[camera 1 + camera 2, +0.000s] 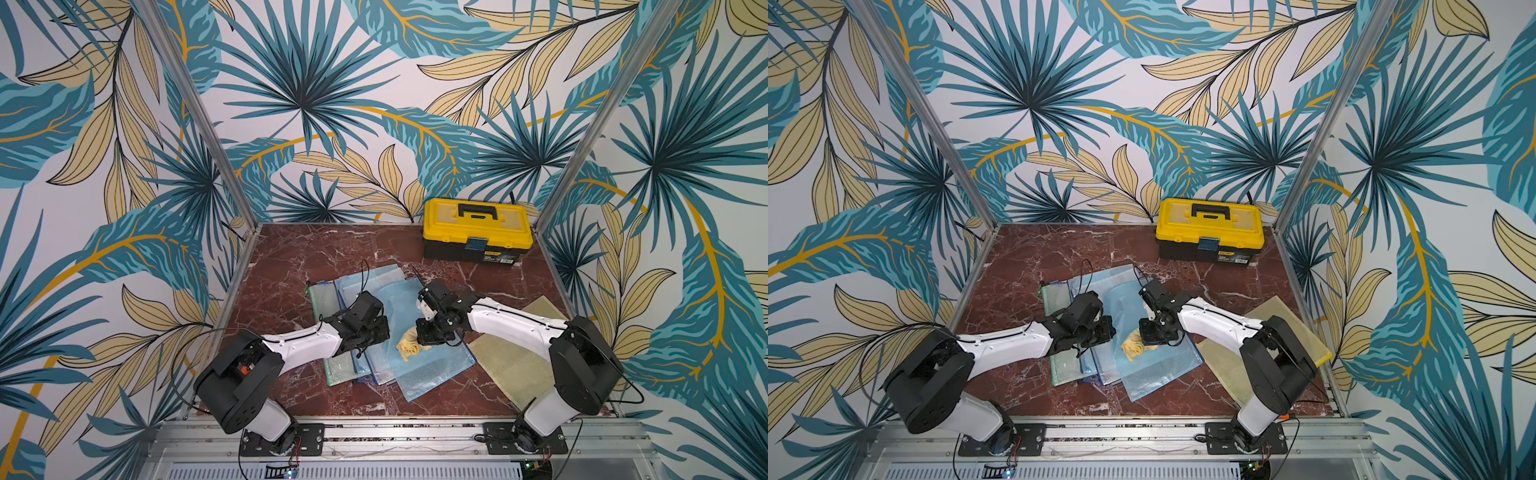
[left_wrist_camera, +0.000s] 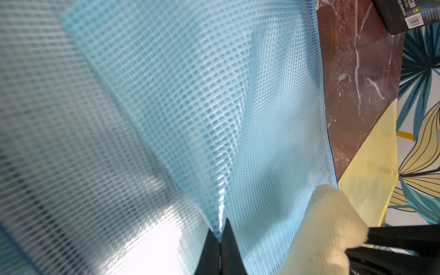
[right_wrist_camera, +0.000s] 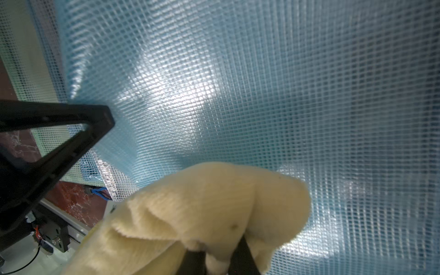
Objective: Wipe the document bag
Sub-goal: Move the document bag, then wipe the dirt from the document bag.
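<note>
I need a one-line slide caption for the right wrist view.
The right tool grips a cream cloth on the blue mesh bag; the left tool pinches the bag.

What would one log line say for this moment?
left pincer: shut on blue document bag | right pincer: shut on yellow cloth | cloth resting on bag

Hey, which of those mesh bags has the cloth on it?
The light blue bag, topmost of all: the cloth lies on it; the green bag and yellow bag have none.
</note>
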Motion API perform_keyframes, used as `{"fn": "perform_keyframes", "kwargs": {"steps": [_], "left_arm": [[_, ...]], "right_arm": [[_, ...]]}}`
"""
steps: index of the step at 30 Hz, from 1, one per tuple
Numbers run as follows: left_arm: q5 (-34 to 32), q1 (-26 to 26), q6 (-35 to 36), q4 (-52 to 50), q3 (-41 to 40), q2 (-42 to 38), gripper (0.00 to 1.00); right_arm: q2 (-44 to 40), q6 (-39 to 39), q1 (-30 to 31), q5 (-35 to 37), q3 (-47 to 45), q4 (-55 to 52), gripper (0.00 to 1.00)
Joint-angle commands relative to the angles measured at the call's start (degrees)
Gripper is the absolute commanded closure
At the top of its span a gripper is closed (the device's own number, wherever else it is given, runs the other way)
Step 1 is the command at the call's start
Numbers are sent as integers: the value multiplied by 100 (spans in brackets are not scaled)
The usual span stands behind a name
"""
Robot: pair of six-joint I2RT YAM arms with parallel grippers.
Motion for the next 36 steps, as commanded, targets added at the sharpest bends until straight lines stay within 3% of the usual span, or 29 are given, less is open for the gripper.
{"fn": "perform_keyframes", "kwargs": {"steps": [1, 6, 13, 16, 20, 26, 30, 36], "left_arm": [[433, 53, 445, 535, -80, 51, 100], [517, 154, 344, 531, -495, -19, 100], [597, 163, 275, 524, -677, 139, 100], [592, 164, 290, 526, -615, 166, 100], [606, 222, 299, 513, -613, 184, 100], [716, 312, 334, 517, -644, 332, 100], [770, 312, 395, 518, -545, 428, 100], [796, 312, 369, 513, -507, 440, 100]], "right_arm": [[321, 52, -58, 381, 535, -131, 100], [1178, 436, -469, 177, 1291, -78, 100], [2770, 458, -491, 78, 3246, -599, 100], [3317, 445, -509, 343, 3781, -1059, 100], [3261, 591, -876, 823, 3297, -1257, 100], [2397, 507, -1556, 1207, 2217, -1143, 100], [2353, 557, -1161, 750, 2488, -1008, 100], [3100, 820, -327, 287, 3555, -960, 100]]}}
